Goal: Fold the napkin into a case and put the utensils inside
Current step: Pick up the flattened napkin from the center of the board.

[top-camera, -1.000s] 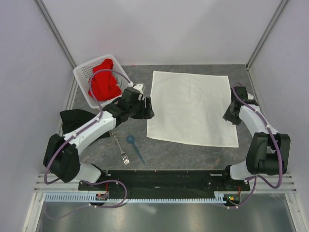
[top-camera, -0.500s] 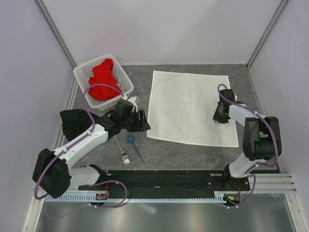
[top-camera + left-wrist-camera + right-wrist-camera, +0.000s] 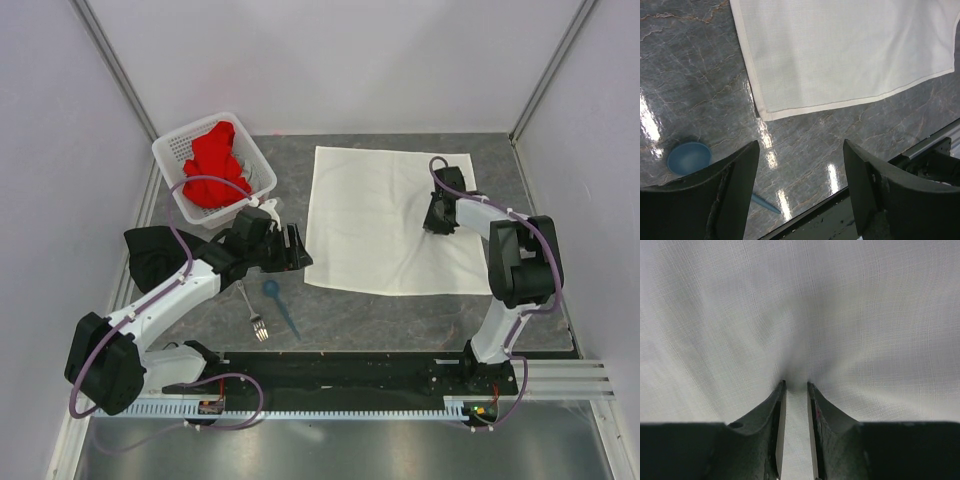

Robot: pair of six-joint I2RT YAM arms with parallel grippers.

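Observation:
The cream-white napkin [image 3: 370,220] lies spread flat on the grey table, not folded into a case. My right gripper [image 3: 436,220] is down on its right part. In the right wrist view the right gripper [image 3: 796,385] is slightly open on the napkin [image 3: 800,300], and the fabric puckers toward the tips. My left gripper [image 3: 297,250] hovers open by the napkin's near-left corner [image 3: 765,112]. Nothing is between the jaws of the left gripper [image 3: 800,142]. The blue spoon [image 3: 280,303] and silver fork [image 3: 250,310] lie side by side below it. The spoon's bowl [image 3: 688,157] shows beside the left finger.
A white perforated basket [image 3: 172,150] with a red cloth [image 3: 215,165] stands at the back left. A black cloth [image 3: 150,250] lies at the table's left edge under my left arm. The black base rail [image 3: 340,370] runs along the near edge.
My right gripper moved from the napkin's right edge inward and further back, and narrowed onto the fabric. My left arm pulled back a little from the napkin's left edge.

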